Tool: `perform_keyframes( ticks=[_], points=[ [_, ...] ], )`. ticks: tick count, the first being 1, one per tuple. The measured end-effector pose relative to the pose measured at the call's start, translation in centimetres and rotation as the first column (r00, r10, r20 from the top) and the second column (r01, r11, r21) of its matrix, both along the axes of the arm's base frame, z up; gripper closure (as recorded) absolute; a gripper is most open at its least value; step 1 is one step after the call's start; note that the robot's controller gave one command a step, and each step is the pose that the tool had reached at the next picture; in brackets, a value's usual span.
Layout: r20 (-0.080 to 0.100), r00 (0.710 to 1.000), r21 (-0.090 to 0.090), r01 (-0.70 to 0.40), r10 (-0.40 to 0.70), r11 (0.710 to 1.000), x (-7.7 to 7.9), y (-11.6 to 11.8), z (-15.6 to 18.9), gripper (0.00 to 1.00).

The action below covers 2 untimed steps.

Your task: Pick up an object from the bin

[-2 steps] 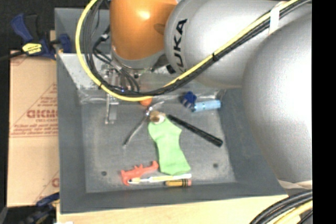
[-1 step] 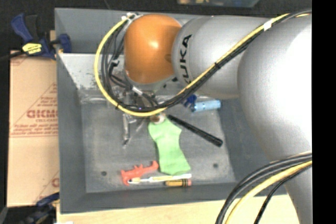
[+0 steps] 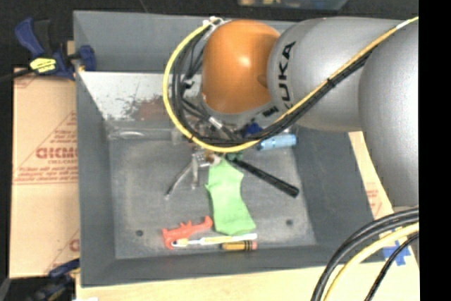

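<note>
Grey bin (image 3: 134, 173) floor left of the cloth (image 3: 227, 202) is left bare.
Beside it the gripper (image 3: 184, 187) is held spread; one cloth, one pen (image 3: 215, 243), one stick (image 3: 271, 178) are counted.

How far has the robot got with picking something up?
Nothing looks picked up yet. The hand is down in the bin, right beside the top end of the green cloth. The red toothed piece and the black stick both lie on the bin floor. Grabbing and lifting are left.
</note>
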<state>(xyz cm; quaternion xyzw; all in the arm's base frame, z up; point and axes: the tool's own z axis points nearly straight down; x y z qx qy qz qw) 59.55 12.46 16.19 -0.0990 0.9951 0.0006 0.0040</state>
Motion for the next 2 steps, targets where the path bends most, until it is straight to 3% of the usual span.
perform_keyframes(
  ticks=[1,2],
  points=[
    [-0.003,0.936,-0.004,-0.353,0.353,0.936,4.8,-4.5,-5.6,0.00],
    [0.006,0.915,-0.002,-0.403,0.403,0.915,4.6,-5.4,-9.0,0.00]
  ],
)
